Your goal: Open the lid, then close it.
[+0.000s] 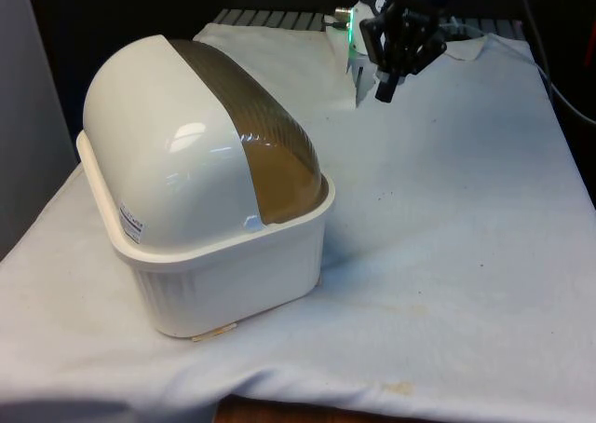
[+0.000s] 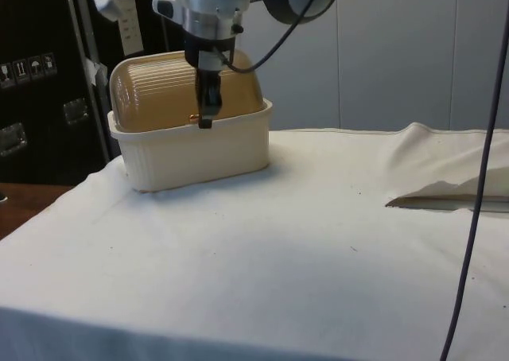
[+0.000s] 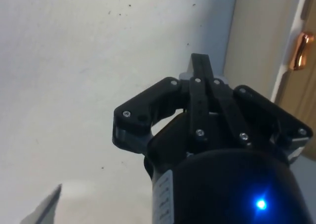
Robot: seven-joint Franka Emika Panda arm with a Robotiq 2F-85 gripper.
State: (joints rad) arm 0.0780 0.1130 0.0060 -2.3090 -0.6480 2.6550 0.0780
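Cream bread box (image 1: 223,274): one | brown lid (image 1: 256,134): one, closed | gripper (image 1: 386,92): one

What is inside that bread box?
That cannot be seen: the bread box has its brown lid rolled shut over the cream tub. The lid is tinted and shows nothing through it. A small copper handle sits at the lid's lower edge.
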